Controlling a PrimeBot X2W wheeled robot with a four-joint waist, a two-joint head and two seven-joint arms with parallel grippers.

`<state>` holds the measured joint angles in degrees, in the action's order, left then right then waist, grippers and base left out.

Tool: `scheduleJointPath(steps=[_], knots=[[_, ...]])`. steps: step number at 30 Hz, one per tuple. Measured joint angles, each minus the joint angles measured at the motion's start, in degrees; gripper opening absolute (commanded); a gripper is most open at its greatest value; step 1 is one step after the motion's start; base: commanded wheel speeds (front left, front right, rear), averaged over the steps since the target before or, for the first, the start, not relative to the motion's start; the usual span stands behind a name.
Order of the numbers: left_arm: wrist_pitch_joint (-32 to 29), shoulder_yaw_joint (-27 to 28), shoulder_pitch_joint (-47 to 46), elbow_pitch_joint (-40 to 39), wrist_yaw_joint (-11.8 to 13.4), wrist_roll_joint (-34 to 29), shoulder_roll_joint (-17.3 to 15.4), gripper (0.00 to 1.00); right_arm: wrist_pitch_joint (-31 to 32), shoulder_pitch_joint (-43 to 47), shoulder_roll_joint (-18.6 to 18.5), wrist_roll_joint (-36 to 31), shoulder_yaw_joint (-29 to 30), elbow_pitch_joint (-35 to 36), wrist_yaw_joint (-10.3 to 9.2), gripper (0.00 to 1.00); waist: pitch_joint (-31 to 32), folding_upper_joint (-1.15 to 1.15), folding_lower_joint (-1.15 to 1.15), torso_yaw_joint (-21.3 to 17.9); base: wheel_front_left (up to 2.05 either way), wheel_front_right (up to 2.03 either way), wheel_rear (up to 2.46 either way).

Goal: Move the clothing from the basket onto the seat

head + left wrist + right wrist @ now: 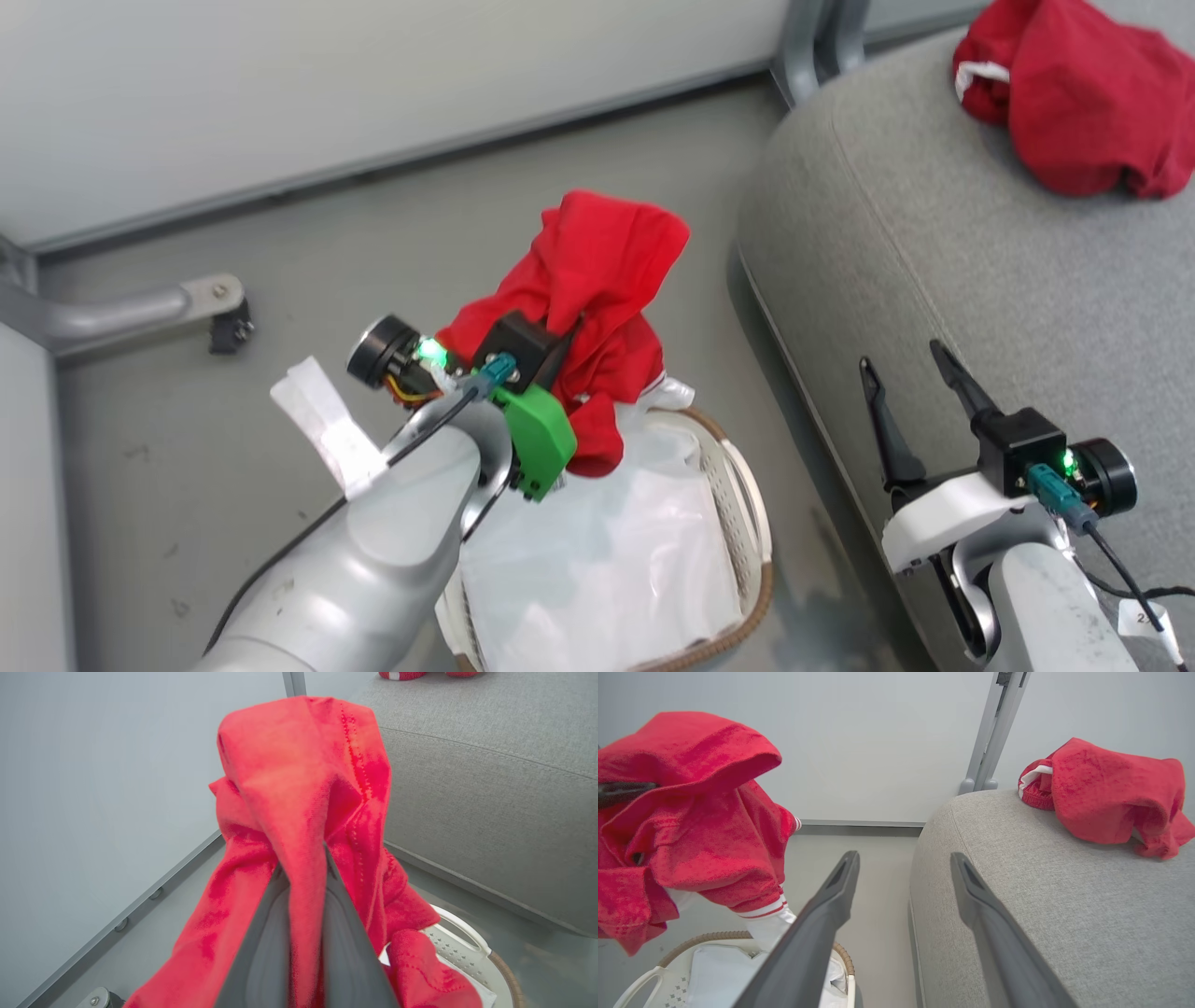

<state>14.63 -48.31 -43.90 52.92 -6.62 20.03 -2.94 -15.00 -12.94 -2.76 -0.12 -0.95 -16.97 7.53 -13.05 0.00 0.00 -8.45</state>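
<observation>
Clothing: bright red soft fabric garment (597,271) hanging above oval white plastic basket (747,504)
Left claw (560,341): clamped on the garment
Right claw (901,357): fingers apart, empty

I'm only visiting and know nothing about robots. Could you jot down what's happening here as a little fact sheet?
Left hand: shut on a bright red soft fabric garment, held above the basket
Right hand: open, empty, near the seat's edge
Basket: small oval white plastic basket, brown rim, white liner sheet inside
Seat: large light grey upholstered seat, another red garment lying on it
</observation>
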Motion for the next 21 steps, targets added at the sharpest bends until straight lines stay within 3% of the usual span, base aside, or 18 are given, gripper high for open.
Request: scheduleJointPath(steps=[11, 21], knots=[[-3.25, -2.56, -8.96, -4.99, -0.68, 0.79, -0.13, 0.0, 0.0, 1.53, -0.01, -0.55, -3.25, -1.02, 0.0, 1.0, 10.4, 0.0, 0.0, 3.72, 0.0, 0.0, 0.0], [-8.26, -7.31, -14.47, -13.51, -0.78, 4.75, -2.4, 0.0, 0.0, -4.71, -0.02, -2.08, -7.95, -2.47, 0.0, 1.0, 13.87, 0.0, 0.0, 7.17, 0.0, 0.0, 0.0]])
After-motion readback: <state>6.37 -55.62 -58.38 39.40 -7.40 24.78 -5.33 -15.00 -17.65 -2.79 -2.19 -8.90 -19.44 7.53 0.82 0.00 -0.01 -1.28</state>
